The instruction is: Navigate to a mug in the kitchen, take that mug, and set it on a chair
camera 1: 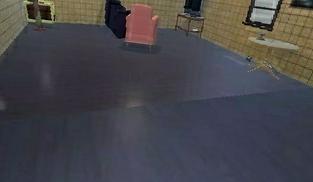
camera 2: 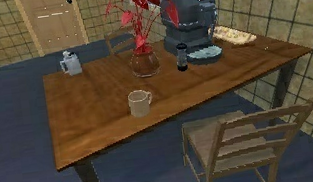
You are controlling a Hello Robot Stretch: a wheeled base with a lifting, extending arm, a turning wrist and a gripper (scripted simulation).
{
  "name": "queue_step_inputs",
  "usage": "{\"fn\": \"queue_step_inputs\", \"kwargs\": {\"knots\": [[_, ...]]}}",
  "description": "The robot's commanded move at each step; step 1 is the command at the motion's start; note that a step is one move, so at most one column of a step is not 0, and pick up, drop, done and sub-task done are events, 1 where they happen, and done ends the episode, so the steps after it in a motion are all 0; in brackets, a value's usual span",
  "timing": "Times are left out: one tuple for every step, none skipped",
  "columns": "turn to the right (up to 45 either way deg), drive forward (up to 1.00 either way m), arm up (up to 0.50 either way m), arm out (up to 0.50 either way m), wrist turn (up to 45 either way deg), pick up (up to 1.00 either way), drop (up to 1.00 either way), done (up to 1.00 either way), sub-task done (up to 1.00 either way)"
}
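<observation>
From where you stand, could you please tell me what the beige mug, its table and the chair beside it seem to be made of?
The mug looks like glazed ceramic: pale, smooth, opaque. The table seems varnished wood: warm brown with plank lines and a soft sheen. The chair appears lighter, matte wood, slatted back.

Wooden table (camera 2: 88, 118), pale mug (camera 2: 140, 102), glass vase of red flowers (camera 2: 144, 58), coffee machine (camera 2: 192, 24), dark bottle (camera 2: 182, 59)

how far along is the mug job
Done: the approach looks finished, with the mug close by on the wooden table. In hand: lining up for the pick, probably. Left: taking the mug and setting it on a chair, perhaps the wooden chair.
</observation>
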Motion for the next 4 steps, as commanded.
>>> {"fn": "queue_step_inputs", "kwargs": {"knots": [[0.0,0.00,0.50,0.00,0.0,0.00,0.00,0.00,0.00],[0.0,0.00,0.36,0.00,0.0,0.00,0.00,0.00,0.00],[0.0,0.00,0.00,0.50,0.0,0.00,0.00,0.00,0.00],[0.0,0.00,0.00,0.00,45.0,0.00,0.00,0.00,0.00]]}}
